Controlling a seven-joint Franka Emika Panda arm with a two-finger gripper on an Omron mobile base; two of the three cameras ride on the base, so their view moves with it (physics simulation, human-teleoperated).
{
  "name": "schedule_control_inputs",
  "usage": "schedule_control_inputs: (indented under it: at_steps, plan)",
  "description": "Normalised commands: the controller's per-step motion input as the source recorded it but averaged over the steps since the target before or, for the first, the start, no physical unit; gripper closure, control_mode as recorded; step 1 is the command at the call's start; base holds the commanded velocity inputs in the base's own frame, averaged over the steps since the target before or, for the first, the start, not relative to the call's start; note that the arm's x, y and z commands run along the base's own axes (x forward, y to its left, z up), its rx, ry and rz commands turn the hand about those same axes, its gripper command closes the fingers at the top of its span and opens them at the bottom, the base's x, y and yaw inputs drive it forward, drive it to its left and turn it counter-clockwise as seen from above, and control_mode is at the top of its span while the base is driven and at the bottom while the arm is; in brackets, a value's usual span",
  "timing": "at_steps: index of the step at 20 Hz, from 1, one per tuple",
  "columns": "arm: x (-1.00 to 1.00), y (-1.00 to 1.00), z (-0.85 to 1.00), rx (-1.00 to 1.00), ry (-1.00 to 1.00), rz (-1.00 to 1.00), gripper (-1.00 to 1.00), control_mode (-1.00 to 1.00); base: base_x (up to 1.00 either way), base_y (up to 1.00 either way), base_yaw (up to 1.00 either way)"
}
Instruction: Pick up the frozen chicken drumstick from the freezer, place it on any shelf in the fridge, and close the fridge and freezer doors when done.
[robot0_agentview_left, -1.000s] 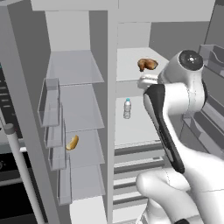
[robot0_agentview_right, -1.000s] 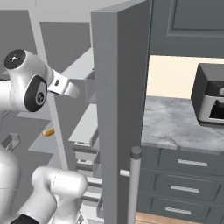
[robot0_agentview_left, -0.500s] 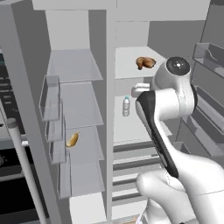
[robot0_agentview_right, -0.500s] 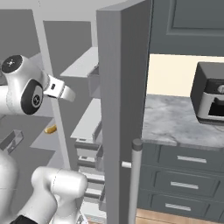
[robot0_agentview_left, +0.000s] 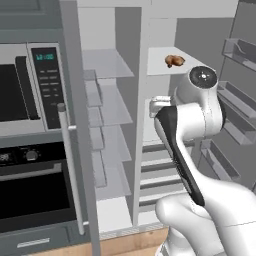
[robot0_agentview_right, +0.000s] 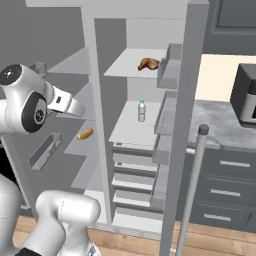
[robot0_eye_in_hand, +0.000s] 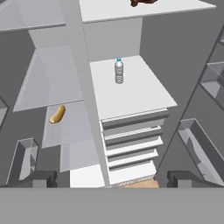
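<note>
While your end effector (robot0_eye_in_hand: 107, 179) hangs spread and empty before the open compartments, the chicken drumstick (robot0_agentview_right: 149, 63) lies well above and beyond it on the upper fridge shelf (robot0_agentview_right: 127, 67). You see a water bottle (robot0_eye_in_hand: 119, 70) upright on the shelf below, and a yellowish food item (robot0_eye_in_hand: 57, 114) on a freezer shelf to the left. Both doors stand open, the central divider (robot0_eye_in_hand: 85, 87) between the compartments.

brown drumstick (robot0_agentview_right: 149, 63) on top fridge shelf (robot0_agentview_right: 127, 67), doors open
</note>
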Motion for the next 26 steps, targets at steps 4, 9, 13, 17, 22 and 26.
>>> schedule_control_inputs:
  at_steps: [4,9,13,17,22,26]
  plan:
    - [0.0,0.0,0.0,0.0,0.0,0.0,-1.0,1.0,-0.31,-0.1,-0.04]
    - [0.0,0.0,0.0,0.0,0.0,0.0,-1.0,1.0,-0.29,-0.21,-0.02]
    - [0.0,0.0,0.0,0.0,0.0,0.0,-1.0,1.0,-0.21,-0.29,0.0]
    - [0.0,0.0,0.0,0.0,0.0,0.0,-1.0,1.0,-0.13,-0.29,0.0]
    - [0.0,0.0,0.0,0.0,0.0,0.0,-1.0,1.0,-0.35,-0.24,0.0]
    - [0.0,0.0,0.0,0.0,0.0,0.0,-1.0,1.0,-0.44,-0.04,0.0]
